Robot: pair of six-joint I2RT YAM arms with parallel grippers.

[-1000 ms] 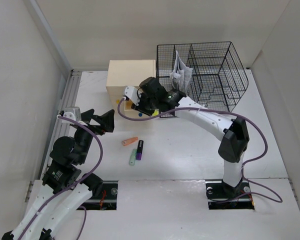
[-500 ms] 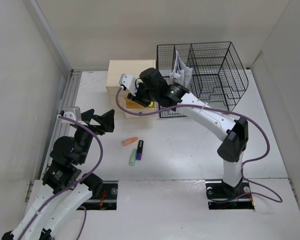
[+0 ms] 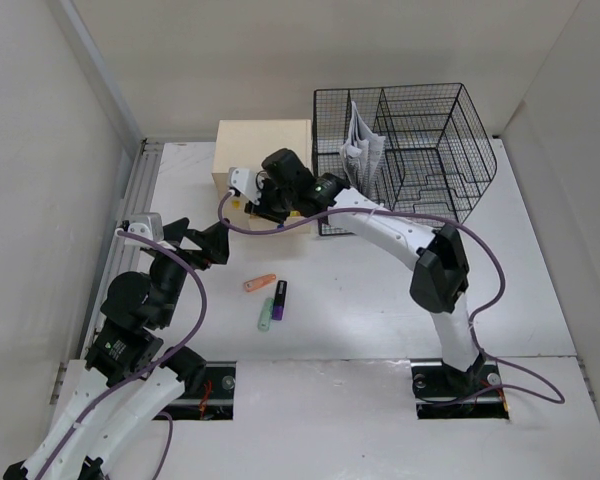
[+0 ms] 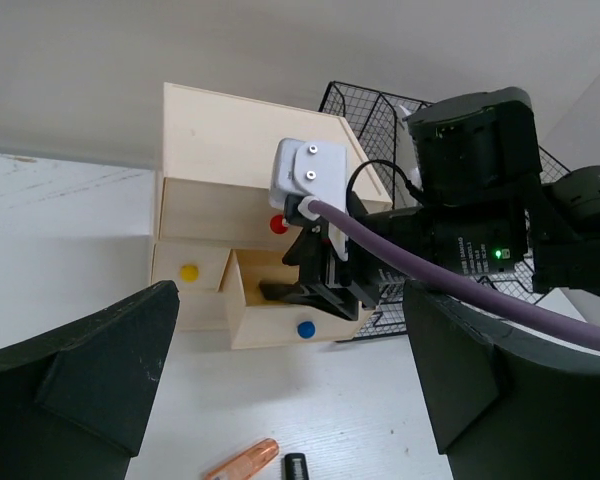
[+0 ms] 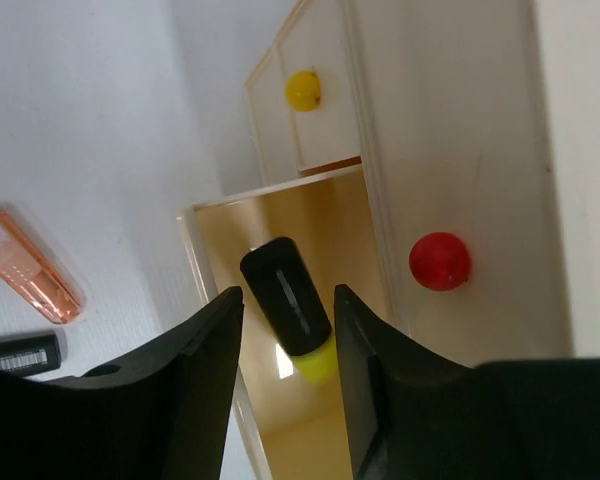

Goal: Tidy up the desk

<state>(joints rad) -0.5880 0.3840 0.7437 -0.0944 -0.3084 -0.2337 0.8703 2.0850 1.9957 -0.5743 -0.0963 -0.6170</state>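
From above, the white counter (image 3: 380, 300) fills the floor of the cell. A cream drawer box (image 3: 263, 140) sits toward 12 o'clock, with a black wire rack (image 3: 420, 150) just beside it at 3 o'clock. The right end effector (image 3: 262, 203) is at the box's front. The left end effector (image 3: 195, 238) hovers near the counter's 9 o'clock edge, jaws spread and holding nothing. An orange marker (image 3: 260, 283), a green marker (image 3: 266, 314) and a purple one (image 3: 280, 294) lie close together mid-counter.

The left wrist view shows the box (image 4: 240, 140) standing on the counter (image 4: 40, 230). Its drawer with the blue knob (image 4: 305, 328) is pulled out, and the right end effector (image 4: 315, 285) reaches into it.

In the right wrist view, a black-and-yellow marker (image 5: 285, 300) lies tilted in the open drawer (image 5: 340, 215), between the end effector's fingers (image 5: 205, 390). Whether they clamp it cannot be told. A red knob (image 5: 440, 260) is at 3 o'clock and a yellow knob (image 5: 302, 90) at 12.
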